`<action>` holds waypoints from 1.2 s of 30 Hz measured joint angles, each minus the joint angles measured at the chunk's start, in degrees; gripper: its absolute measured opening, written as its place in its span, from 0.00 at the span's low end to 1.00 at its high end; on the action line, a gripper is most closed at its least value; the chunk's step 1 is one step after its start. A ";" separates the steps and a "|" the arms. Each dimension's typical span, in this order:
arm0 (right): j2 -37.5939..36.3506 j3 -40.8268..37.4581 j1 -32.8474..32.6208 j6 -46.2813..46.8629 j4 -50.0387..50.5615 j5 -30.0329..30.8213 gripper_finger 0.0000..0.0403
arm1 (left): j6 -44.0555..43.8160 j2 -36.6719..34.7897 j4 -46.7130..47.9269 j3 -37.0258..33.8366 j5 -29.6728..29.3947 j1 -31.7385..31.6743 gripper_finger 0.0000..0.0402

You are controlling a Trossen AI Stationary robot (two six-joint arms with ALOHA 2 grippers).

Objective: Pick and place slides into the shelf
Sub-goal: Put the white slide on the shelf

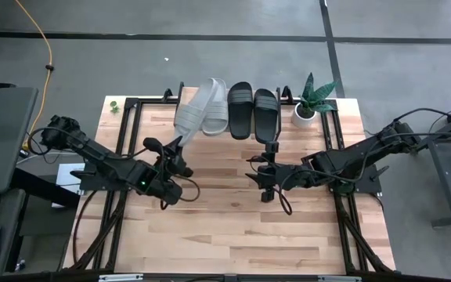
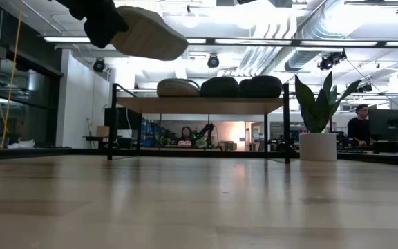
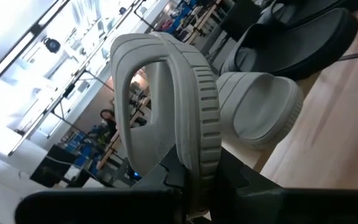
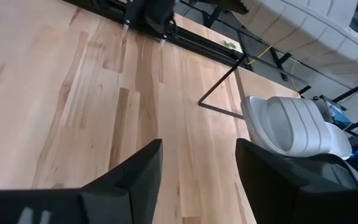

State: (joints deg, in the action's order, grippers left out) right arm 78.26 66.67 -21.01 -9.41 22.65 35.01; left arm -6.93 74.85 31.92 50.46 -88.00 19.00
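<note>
1. Pinching the sole edge, the left gripper point(image 1: 180, 146) was clamped on a grey slide point(image 1: 191, 110), carried above the shelf point(image 1: 163, 107).
2. The slide looked light, rubbery and bendy; the rim seemed the safest hold.
3. The right gripper point(image 4: 197, 174) waited with its fingers spread, empty.

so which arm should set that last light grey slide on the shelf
Left. The left gripper is shut on the light grey rubber slide, held in the air beside the low light-wood shelf, where three slides already sit. The right gripper hangs open and empty over the tabletop.
</note>
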 joint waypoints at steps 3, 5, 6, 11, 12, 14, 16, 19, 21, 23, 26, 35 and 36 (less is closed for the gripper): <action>0.00 0.00 -0.01 0.00 -0.02 -0.62 0.48 | -1.04 0.00 0.01 0.00 0.24 -0.82 0.05; 0.00 0.00 0.01 0.00 -0.02 -0.76 0.48 | -1.19 0.00 0.00 0.00 0.59 -1.53 0.04; 0.00 0.00 0.01 0.00 -0.02 -0.77 0.48 | -1.35 0.00 0.00 0.00 0.89 -1.93 0.04; 0.00 0.00 0.01 0.00 -0.02 -0.79 0.48 | -2.53 0.00 0.21 0.00 3.48 -4.73 0.04; 0.00 0.00 0.01 0.00 -0.02 -0.82 0.48 | -2.62 0.00 0.40 0.00 3.94 -5.33 0.04; 0.00 0.00 0.01 0.00 -0.02 -1.05 0.48 | -3.68 0.00 1.32 0.00 4.74 -6.54 0.04; 0.00 0.00 0.01 0.00 -0.02 -1.12 0.48 | -4.54 0.00 2.17 -0.26 5.66 -7.86 0.04; 0.00 0.00 0.01 0.00 -0.03 -1.16 0.48 | -5.28 0.00 2.43 -1.97 6.19 -9.51 0.04; 0.00 0.00 0.01 0.00 -0.04 -1.16 0.48 | -5.90 0.04 2.29 -3.10 6.65 -10.78 0.04; 0.00 0.00 0.01 0.00 -0.04 -1.19 0.48 | -6.93 0.04 2.25 -3.86 7.35 -12.13 0.04; 0.00 0.00 0.01 -0.02 -0.22 -1.19 0.48 | -7.37 0.04 2.18 -4.41 8.04 -13.62 0.04; 0.02 0.00 0.01 -0.45 -0.86 -1.19 0.48 | -8.39 0.04 -2.06 -4.42 9.61 -14.58 0.04; 0.02 0.00 0.01 -0.51 -0.96 -1.19 0.48 | -8.37 0.04 -2.58 -4.42 9.75 -14.55 0.04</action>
State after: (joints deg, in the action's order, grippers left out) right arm 78.28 66.67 -20.99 -9.92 21.69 33.82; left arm -15.29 74.89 29.34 46.04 -78.25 4.45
